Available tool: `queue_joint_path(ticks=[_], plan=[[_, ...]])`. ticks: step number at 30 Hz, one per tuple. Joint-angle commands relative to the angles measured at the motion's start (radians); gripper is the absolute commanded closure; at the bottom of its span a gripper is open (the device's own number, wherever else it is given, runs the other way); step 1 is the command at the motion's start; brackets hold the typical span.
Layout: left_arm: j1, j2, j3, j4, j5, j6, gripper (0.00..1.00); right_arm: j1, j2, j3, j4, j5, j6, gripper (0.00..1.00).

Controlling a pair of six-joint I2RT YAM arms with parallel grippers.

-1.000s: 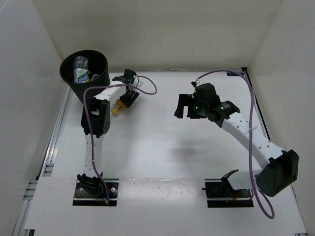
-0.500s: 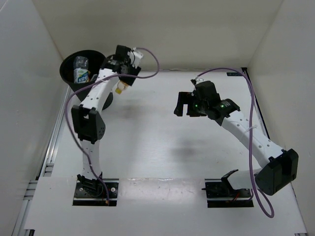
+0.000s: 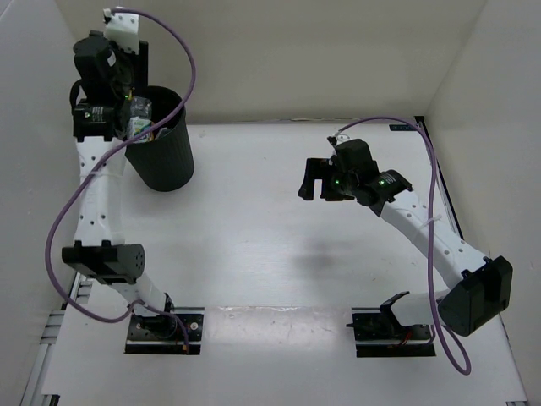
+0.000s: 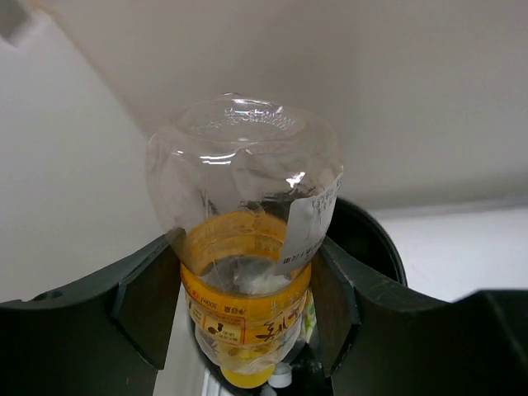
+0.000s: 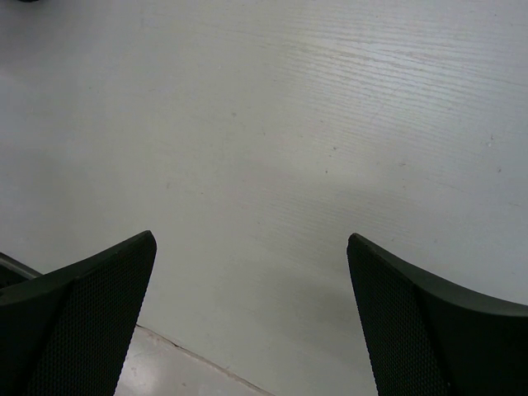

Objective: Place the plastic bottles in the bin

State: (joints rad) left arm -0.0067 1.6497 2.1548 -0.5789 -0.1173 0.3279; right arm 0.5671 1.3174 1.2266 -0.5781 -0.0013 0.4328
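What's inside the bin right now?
The top view shows one clear bottle with a blue-green label lying inside the bin. The left arm covers the left part of the opening and the bottom is dark, so any other bottles are hidden.

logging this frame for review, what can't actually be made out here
Top view: the left end effector's held bottle, hidden behind the arm's own wrist.
Top view: how full the bin is; the arm covers part of its mouth.
Left wrist view: the bin's inside, blocked by the bottle and fingers.
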Motion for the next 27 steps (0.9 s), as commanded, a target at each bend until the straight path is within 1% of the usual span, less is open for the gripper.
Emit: queue_joint_path(ticks=[1, 3, 5, 6, 7, 8, 9, 14, 18, 19, 21, 22, 23, 24, 25, 26, 27], plan=[[0.019, 0.076, -0.120, -0.055, 0.111, 0.014, 0.49, -0.003, -0.007, 0.017, 0.007, -0.005, -0.022, 0.00], [0.030, 0.085, -0.151, -0.055, 0.120, 0.014, 0.44, -0.003, -0.018, 0.008, 0.007, 0.004, -0.022, 0.00], [0.056, 0.111, -0.161, -0.055, 0.120, -0.022, 0.37, -0.003, -0.029, -0.001, 0.007, 0.004, -0.022, 0.00], [0.066, 0.111, -0.151, -0.055, 0.133, -0.036, 0.29, -0.003, -0.029, -0.001, 0.007, 0.004, -0.013, 0.00], [0.076, 0.123, -0.151, -0.055, 0.146, -0.059, 0.25, -0.003, -0.029, -0.010, 0.007, 0.004, -0.012, 0.00], [0.076, 0.124, -0.142, -0.055, 0.146, -0.059, 0.19, -0.003, -0.041, -0.010, 0.007, 0.004, -0.012, 0.00], [0.076, 0.110, -0.142, -0.055, 0.156, -0.059, 0.00, -0.003, -0.052, -0.019, 0.007, 0.004, -0.012, 0.00], [0.067, 0.061, -0.142, -0.055, 0.122, -0.069, 0.00, -0.003, -0.072, -0.029, 0.007, 0.004, -0.012, 0.00], [0.067, 0.009, -0.142, -0.055, 0.036, -0.138, 0.00, -0.003, -0.072, -0.029, 0.007, 0.004, -0.012, 0.00], [0.067, -0.007, -0.142, -0.055, -0.003, -0.151, 0.00, -0.003, -0.072, -0.029, 0.007, 0.004, -0.003, 0.00], [0.067, -0.074, -0.190, -0.055, -0.016, -0.174, 0.00, -0.003, -0.081, -0.038, 0.007, 0.029, -0.003, 0.00], [0.067, -0.108, -0.226, -0.064, 0.029, -0.174, 0.00, -0.012, -0.081, -0.038, 0.007, 0.044, -0.003, 0.00], [0.054, -0.144, -0.272, -0.064, 0.071, -0.132, 0.00, -0.012, -0.081, -0.038, -0.006, 0.056, -0.003, 0.00], [0.054, -0.227, -0.388, -0.064, 0.111, -0.106, 0.00, -0.021, -0.081, -0.047, -0.029, 0.066, -0.003, 0.00], [0.044, -0.269, -0.453, -0.084, 0.187, -0.077, 0.00, -0.039, -0.081, -0.047, -0.045, 0.079, -0.003, 0.00], [0.024, -0.307, -0.516, -0.102, 0.209, -0.025, 0.00, -0.050, -0.081, -0.056, -0.058, 0.080, -0.003, 0.00], [0.014, -0.368, -0.630, -0.128, 0.220, -0.004, 0.00, -0.074, -0.081, -0.056, -0.072, 0.080, -0.003, 0.00]])
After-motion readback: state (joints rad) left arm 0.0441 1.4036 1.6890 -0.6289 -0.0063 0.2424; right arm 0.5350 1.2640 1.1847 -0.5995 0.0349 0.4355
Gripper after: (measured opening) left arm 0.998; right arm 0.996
